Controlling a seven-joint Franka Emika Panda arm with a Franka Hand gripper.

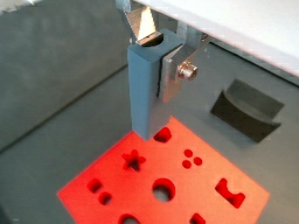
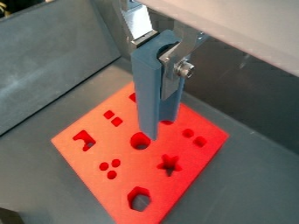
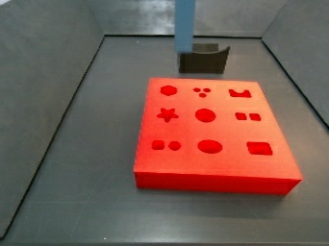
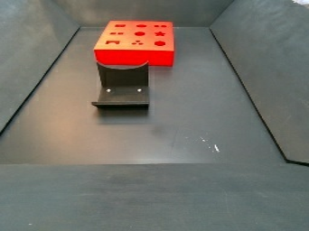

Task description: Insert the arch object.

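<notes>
Grey floor; hand (image 1: 165, 63) seemingly clamped on blue piece (image 1: 145, 92) above red block (image 1: 163, 179).

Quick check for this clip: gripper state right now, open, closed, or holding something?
Gripper: shut on a blue piece, held upright above the red block in both wrist views.

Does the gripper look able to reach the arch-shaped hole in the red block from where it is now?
Probably yes: the gripper, shut on the blue piece, hangs near the red block, and nothing covers the arch hole.
</notes>
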